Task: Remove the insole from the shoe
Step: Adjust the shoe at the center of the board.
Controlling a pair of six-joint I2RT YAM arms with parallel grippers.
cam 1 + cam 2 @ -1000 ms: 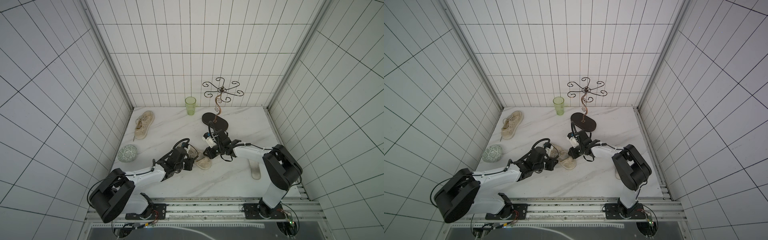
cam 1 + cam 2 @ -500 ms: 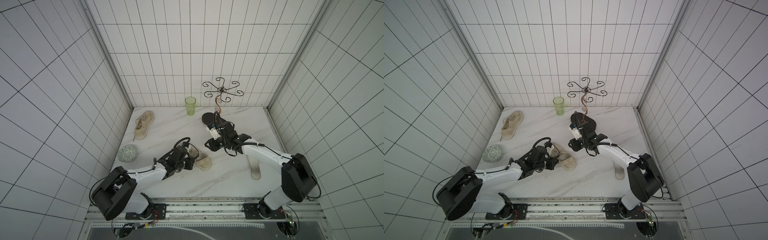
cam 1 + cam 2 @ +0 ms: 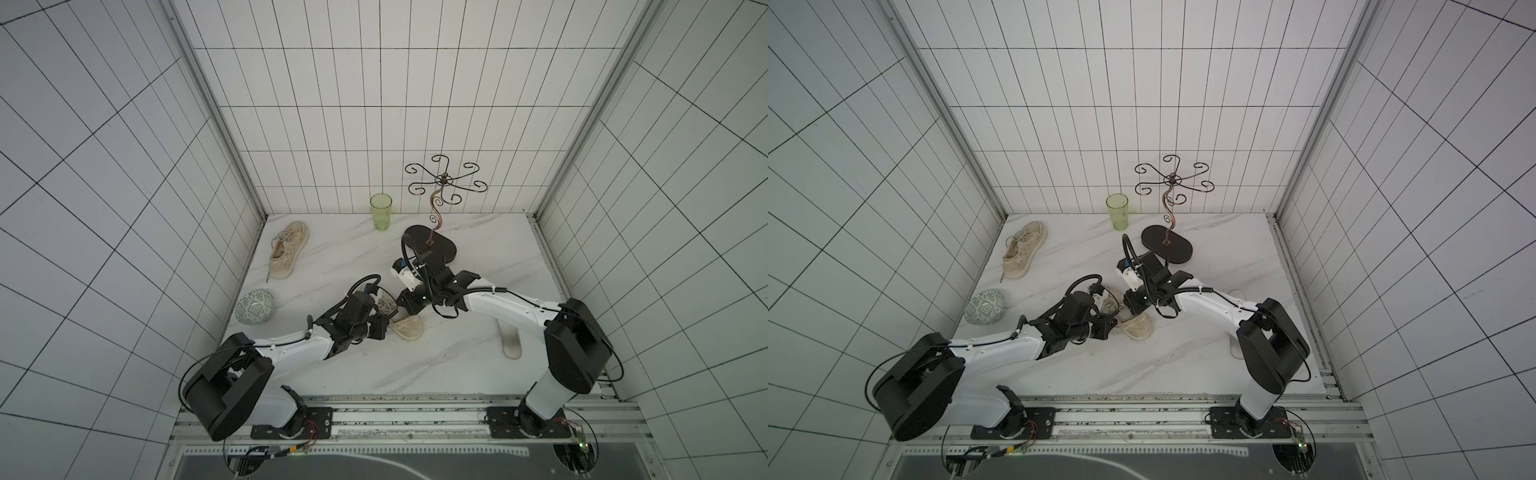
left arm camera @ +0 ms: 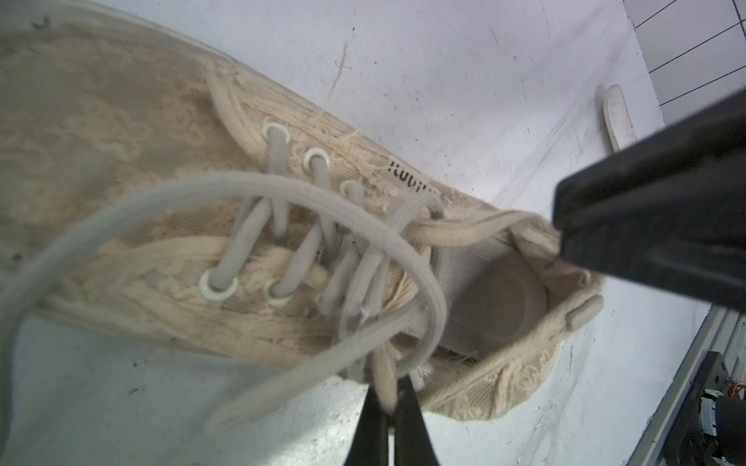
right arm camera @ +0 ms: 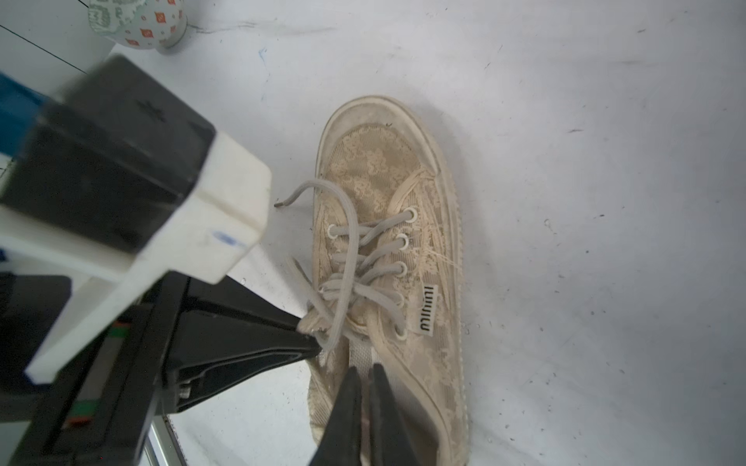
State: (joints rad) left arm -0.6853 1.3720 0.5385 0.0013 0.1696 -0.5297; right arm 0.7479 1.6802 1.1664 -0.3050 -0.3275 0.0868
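Observation:
A beige lace shoe (image 3: 409, 328) (image 3: 1138, 328) lies mid-table, its heel toward the front edge. My left gripper (image 4: 389, 393) is shut on the shoe's (image 4: 121, 121) near side collar. This pinch also shows in the right wrist view, where the left gripper (image 5: 311, 339) sits beside the laces. The grey insole (image 4: 496, 298) lies flat inside the opening. My right gripper (image 5: 364, 368) (image 3: 405, 307) has its jaws closed to a thin gap at the heel end. One of its fingers (image 4: 646, 210) meets bunched collar fabric there, and pale material shows between the fingers.
A loose white insole (image 3: 510, 340) (image 4: 617, 117) lies on the table's right side. At the back left is a second shoe (image 3: 288, 249). A green cup (image 3: 380, 211) and a metal stand on a dark base (image 3: 432, 247) are at the back, and a patterned ceramic ball (image 3: 254, 311) at the left.
Half a second ago my right gripper was already shut, drawn back from the shoe. It has come back to the heel end, still closed. The left gripper has kept its hold.

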